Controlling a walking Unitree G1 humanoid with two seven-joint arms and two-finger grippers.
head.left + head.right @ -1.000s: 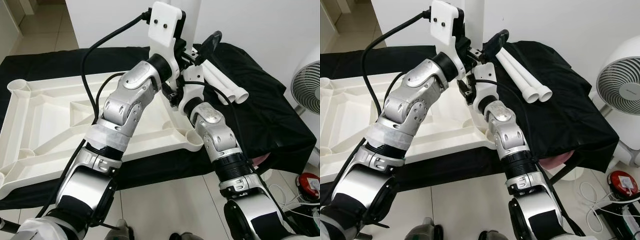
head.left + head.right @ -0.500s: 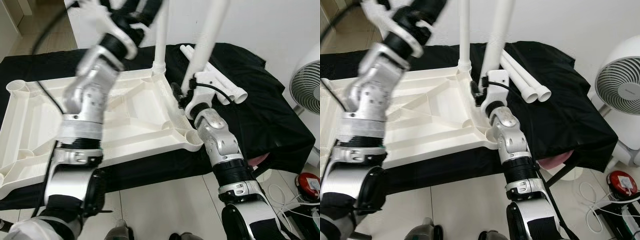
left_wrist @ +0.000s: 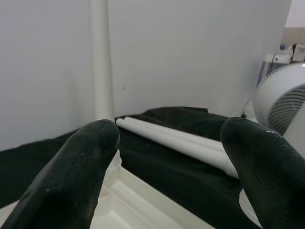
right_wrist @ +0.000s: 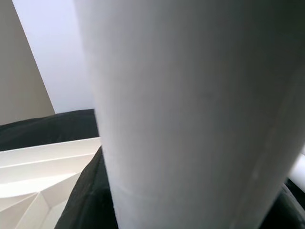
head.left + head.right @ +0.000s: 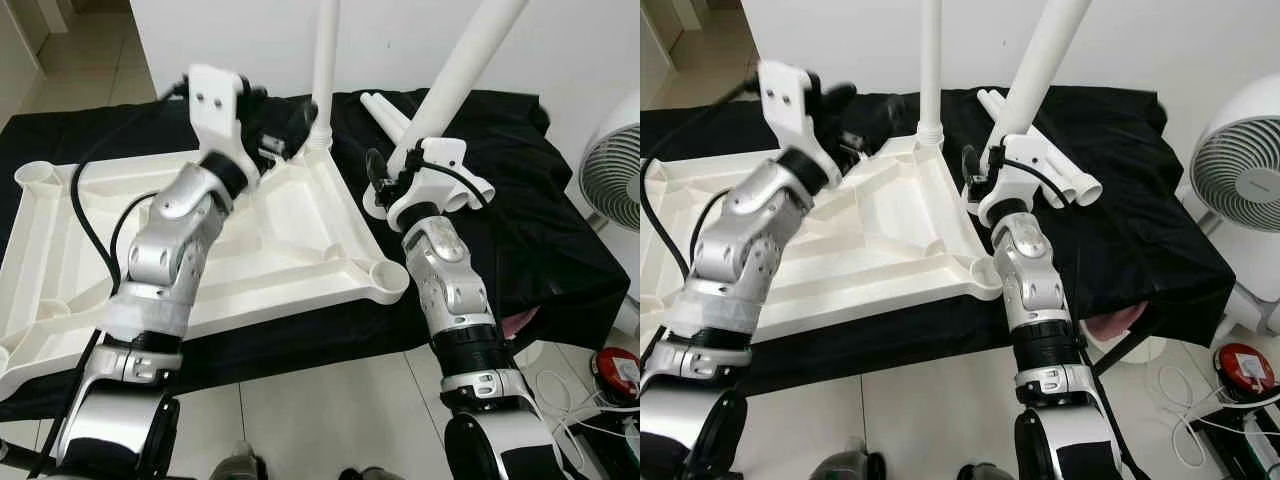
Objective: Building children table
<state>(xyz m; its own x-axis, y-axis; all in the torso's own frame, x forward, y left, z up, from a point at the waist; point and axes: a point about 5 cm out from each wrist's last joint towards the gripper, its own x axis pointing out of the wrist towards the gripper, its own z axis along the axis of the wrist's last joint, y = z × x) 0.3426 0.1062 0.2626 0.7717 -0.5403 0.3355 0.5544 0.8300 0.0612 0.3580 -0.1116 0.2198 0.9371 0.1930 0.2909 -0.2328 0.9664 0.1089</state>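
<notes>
Gripping: right gripper (image 5: 385,172) clenched on a tilted white leg (image 5: 462,68).
Left gripper (image 5: 288,128): fingers spread, released, well short of the upright leg (image 5: 325,60) socketed in the tabletop (image 5: 300,235).

The white plastic moulded tabletop (image 5: 300,235) lies upside down on a black cloth (image 5: 520,230). A white plastic tube leg (image 5: 324,60) stands upright in its far corner socket, well beyond the left gripper (image 5: 290,125). The right gripper (image 5: 385,175) grips a second white tube leg (image 5: 460,75), tilted, rising above it. Two more white tube legs (image 5: 455,185) lie on the cloth just behind that claw. A white fan (image 5: 615,175) stands well to its right.
</notes>
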